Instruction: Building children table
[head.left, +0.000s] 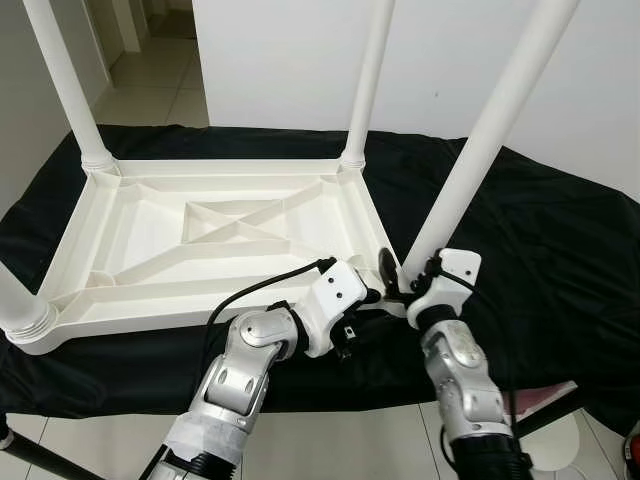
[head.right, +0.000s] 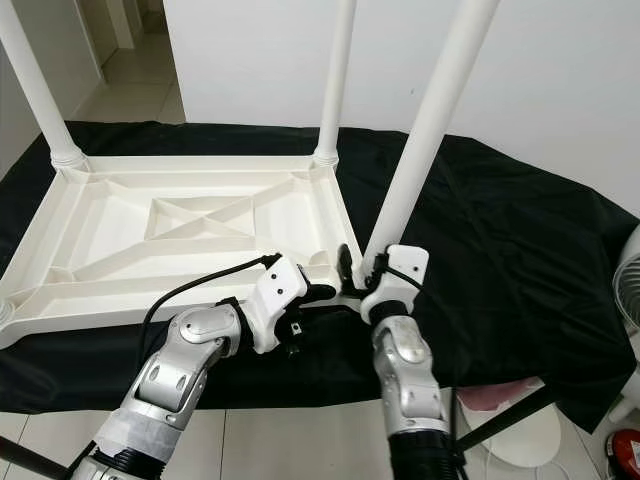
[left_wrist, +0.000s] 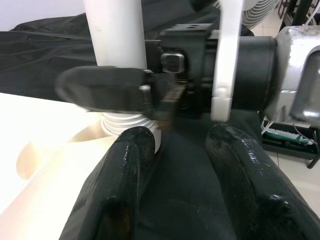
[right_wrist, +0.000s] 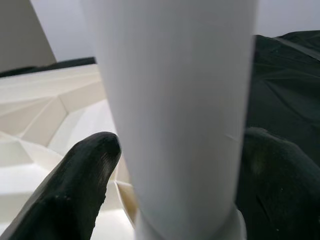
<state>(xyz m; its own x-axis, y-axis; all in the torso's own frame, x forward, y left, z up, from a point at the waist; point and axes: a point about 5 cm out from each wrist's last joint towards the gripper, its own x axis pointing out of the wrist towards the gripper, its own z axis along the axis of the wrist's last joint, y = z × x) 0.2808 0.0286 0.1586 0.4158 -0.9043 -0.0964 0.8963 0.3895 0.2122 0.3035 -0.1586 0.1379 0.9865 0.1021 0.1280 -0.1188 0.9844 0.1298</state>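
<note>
A white plastic children's table (head.left: 180, 305) lies upside down on a black cloth. Its near-right leg (head.left: 480, 140) stands tilted in the corner socket. My right gripper (head.left: 408, 272) is shut on the base of this leg; in the right wrist view the white leg (right_wrist: 175, 110) sits between both black fingers (right_wrist: 75, 185). My left gripper (head.left: 372, 296) is beside that corner, just short of the leg's ribbed base (left_wrist: 127, 127). Its fingers (left_wrist: 120, 190) are open with only black cloth between them.
Three other legs stand upright: far left (head.left: 65, 80), far right (head.left: 368, 80), near left (head.left: 20, 310). The black cloth (head.left: 540, 240) drapes over the support's edges. A white fan (head.right: 630, 290) stands to the right, a pink object (head.left: 540, 400) lies on the floor, and a hallway opens at the far left.
</note>
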